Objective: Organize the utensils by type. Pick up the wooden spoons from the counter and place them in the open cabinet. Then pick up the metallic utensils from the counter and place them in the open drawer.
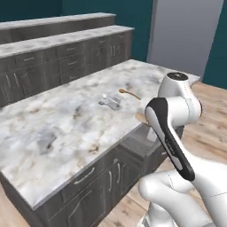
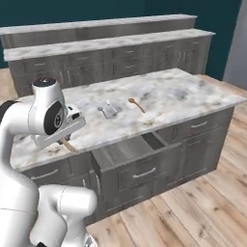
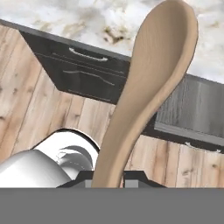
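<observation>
Wood filled the hand view: a big wooden spoon (image 3: 153, 87) rose from the pincer (image 3: 107, 179), which pinched its handle, with the bowl far out ahead. Past the spoon lay the bench (image 3: 87, 17) edge, and beside it the open drawer (image 3: 192, 109) and the floor below. From the right base view, a second wooden spoon (image 2: 136, 104) and the metal utensils (image 2: 109, 110) lay on the bench, well away from the pincer. The left base view showed the same two from the other side.
</observation>
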